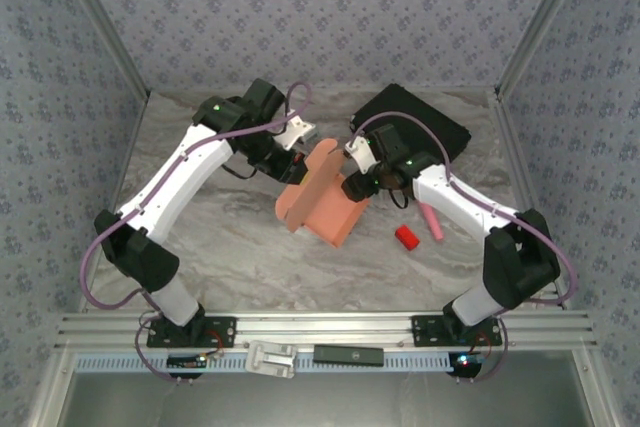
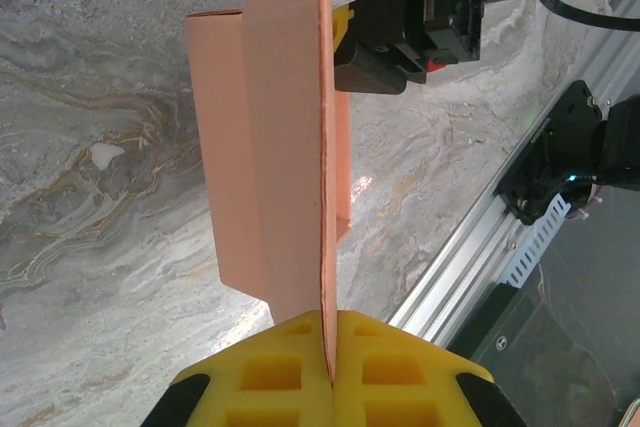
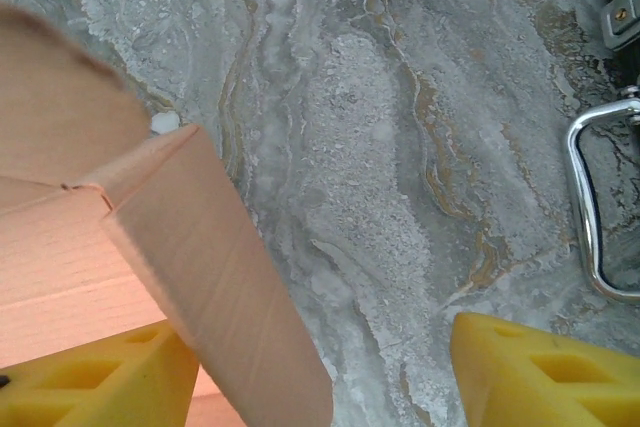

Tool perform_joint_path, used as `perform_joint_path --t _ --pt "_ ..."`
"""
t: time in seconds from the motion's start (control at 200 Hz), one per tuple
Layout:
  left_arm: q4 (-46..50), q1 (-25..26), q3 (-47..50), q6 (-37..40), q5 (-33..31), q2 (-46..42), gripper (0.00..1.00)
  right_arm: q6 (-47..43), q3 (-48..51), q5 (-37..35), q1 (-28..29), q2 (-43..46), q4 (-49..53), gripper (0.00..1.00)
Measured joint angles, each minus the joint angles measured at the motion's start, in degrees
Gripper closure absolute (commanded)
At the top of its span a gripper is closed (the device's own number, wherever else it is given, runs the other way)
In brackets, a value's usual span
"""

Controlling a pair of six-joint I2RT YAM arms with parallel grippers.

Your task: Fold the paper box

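The paper box [image 1: 318, 197] is salmon-orange cardboard, partly folded, standing on the marble table between the two arms. My left gripper [image 1: 305, 142] is shut on a thin upright panel of it; in the left wrist view the panel's edge [image 2: 322, 197] runs straight into the closed yellow fingers [image 2: 270, 372]. My right gripper [image 1: 352, 187] is at the box's right side. In the right wrist view its yellow fingers [image 3: 545, 372] stand apart, and a box flap [image 3: 210, 267] slants down between them, close to the left finger. The right finger touches nothing.
A black case [image 1: 415, 127] lies at the back right. A small red block [image 1: 406, 238] and a pink stick [image 1: 432, 221] lie right of the box. An aluminium rail [image 1: 320, 327] runs along the near edge. A metal handle [image 3: 592, 207] shows at the right.
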State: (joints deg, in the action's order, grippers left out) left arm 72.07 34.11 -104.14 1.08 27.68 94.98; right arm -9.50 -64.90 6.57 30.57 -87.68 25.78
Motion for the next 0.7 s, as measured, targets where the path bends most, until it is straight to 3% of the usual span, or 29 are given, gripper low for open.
perform_joint_path --t 0.1,0.295,0.355,0.55,0.7 --pt "0.15 -0.20 -0.42 0.02 0.20 0.20 1.00 -0.02 0.33 0.09 0.57 -1.01 -0.98 0.38" --pt "1.27 -0.74 -0.83 0.02 0.22 0.94 1.00 0.07 1.14 -1.46 1.70 -1.99 -3.02 0.58" --pt "1.25 -0.76 -0.83 0.02 0.31 0.94 1.00 0.35 1.25 -2.12 2.14 -1.99 -3.43 0.59" --pt "1.25 -1.16 -0.83 -0.02 1.11 0.94 1.00 1.64 2.97 -6.75 3.96 -1.70 -7.45 0.44" --pt "1.27 -1.51 -0.83 0.11 1.90 0.94 1.00 3.58 12.35 -5.66 1.57 4.35 -13.88 0.36"
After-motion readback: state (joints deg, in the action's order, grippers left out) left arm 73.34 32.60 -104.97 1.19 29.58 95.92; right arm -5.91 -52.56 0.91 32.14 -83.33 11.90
